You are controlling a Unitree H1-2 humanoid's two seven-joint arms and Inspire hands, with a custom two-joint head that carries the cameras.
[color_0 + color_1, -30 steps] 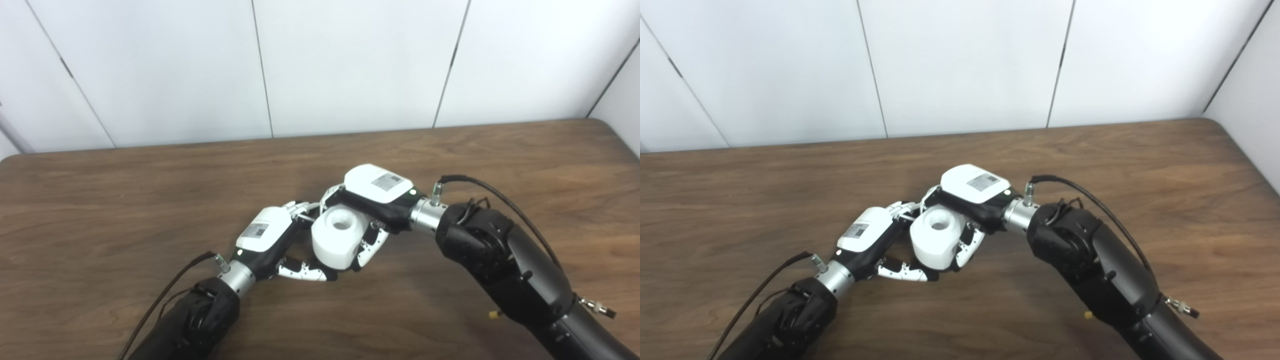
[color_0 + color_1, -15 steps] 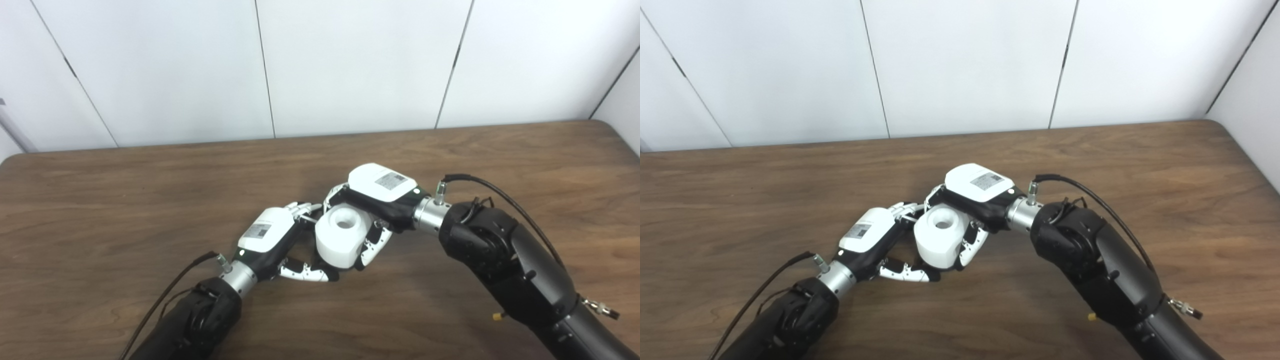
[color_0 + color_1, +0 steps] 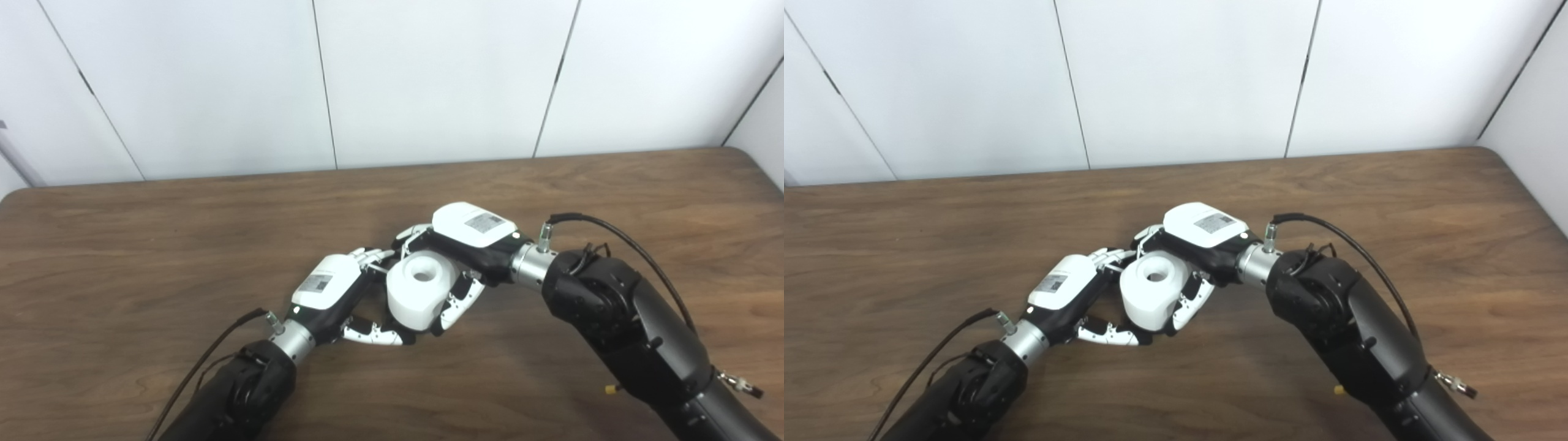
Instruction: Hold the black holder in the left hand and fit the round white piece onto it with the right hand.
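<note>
The round white piece, a thick cylinder with a hole in its top, stands upright at the table's middle between my two hands. My left hand reaches in from the lower left, its fingers curled round the base under the piece and its thumb lying along the front. The black holder is hidden beneath the white piece and those fingers. My right hand comes from the right and sits over the piece's far side. Its fingers wrap the piece's right flank.
The brown wooden table stretches bare to the left, right and back. A white panelled wall stands behind its far edge. Black cables loop off both wrists.
My right hand has slid a little to the right, while the white piece and my left hand have stayed in place. The camera shifted slightly at first.
</note>
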